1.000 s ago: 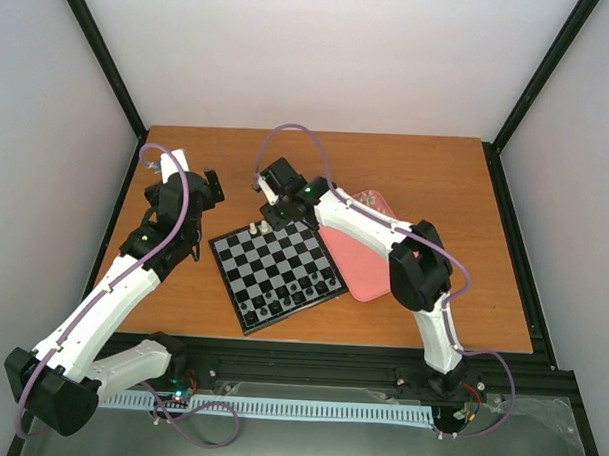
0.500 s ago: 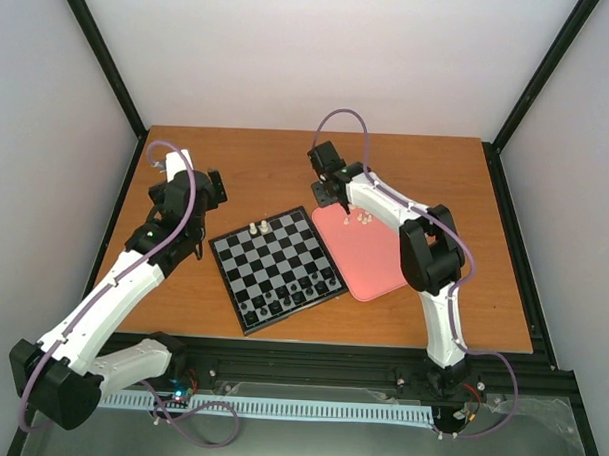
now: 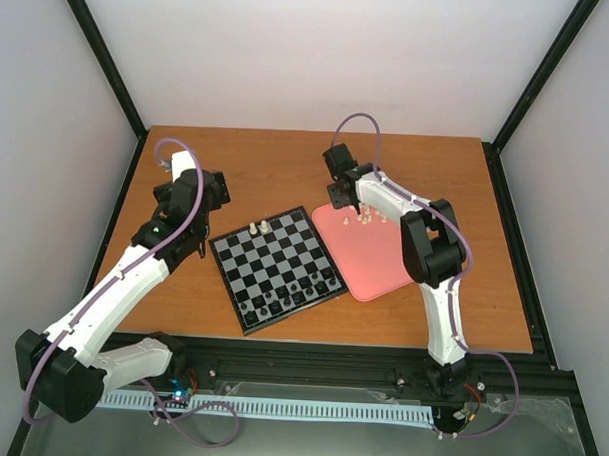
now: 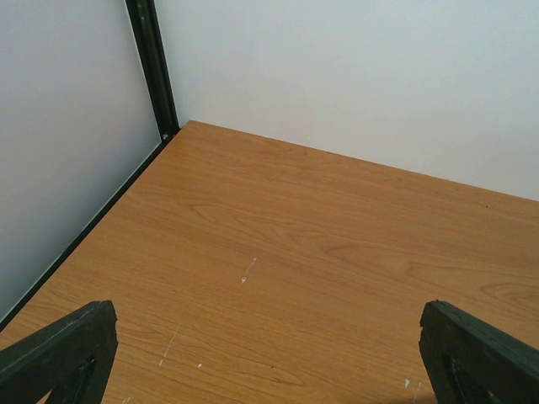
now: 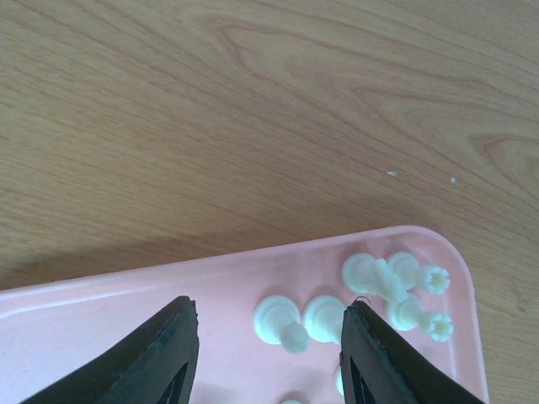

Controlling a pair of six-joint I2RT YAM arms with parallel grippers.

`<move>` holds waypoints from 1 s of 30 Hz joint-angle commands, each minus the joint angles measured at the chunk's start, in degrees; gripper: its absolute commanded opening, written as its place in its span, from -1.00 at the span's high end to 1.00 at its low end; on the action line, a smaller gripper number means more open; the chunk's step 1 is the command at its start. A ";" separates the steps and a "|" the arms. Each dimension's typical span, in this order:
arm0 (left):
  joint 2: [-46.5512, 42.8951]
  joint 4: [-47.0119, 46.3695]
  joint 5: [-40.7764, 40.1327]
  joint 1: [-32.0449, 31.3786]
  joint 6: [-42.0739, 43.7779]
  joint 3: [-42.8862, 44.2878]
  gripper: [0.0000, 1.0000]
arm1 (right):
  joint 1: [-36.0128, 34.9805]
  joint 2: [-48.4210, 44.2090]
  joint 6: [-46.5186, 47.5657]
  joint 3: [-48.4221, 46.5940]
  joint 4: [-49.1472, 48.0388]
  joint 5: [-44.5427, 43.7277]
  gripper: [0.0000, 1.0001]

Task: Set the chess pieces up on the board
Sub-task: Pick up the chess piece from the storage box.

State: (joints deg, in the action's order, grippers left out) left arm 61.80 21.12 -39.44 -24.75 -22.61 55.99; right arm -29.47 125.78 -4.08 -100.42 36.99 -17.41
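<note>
Top external view: a pink tray [image 3: 375,266] is seen on the wooden table [image 3: 237,156], just beside the right edge of the board [image 3: 276,267], which is set at an angle near the table's middle. Two white chess pieces [image 3: 258,227] are stood at the middle of the board's far edge, and a group of dark pieces [image 3: 294,293] is ranged along its near edge. More white figures are gathered at the far end of the tray. The workspace is closed in by pale walls [image 3: 321,48] and a black frame [image 3: 100,61].

The right arm is stretched forward and bent leftward over the tray, with a purple cable [image 3: 363,122] looped above it. The right gripper [image 3: 338,196] is held low at the tray's far left corner. In the right wrist view its jaws are shown well apart with nothing clamped. One upright piece stands between the fingertips and another just beside the right finger. The rest are crowded toward the tray's rounded corner, all standing upright.

The left arm is reached forward along the table's left side, and the left gripper [image 3: 214,188] is kept to the left of the board and apart from it. In the left wrist view its fingers [image 4: 59,349] are spread wide at the lower corners. Only bare tabletop is seen between them, and the tool is pointed toward the table's far left corner.
</note>
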 commanded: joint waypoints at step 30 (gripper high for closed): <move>1.26 -0.98 -0.23 0.41 -0.77 2.37 -1.00 | 2.50 2.76 -1.91 1.05 -0.09 -0.04 0.49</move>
State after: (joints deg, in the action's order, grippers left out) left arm 63.11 21.04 -39.44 -24.75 -22.61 55.99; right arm -27.68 127.79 -5.39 -100.01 36.73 -16.08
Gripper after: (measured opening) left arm 0.998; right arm 0.258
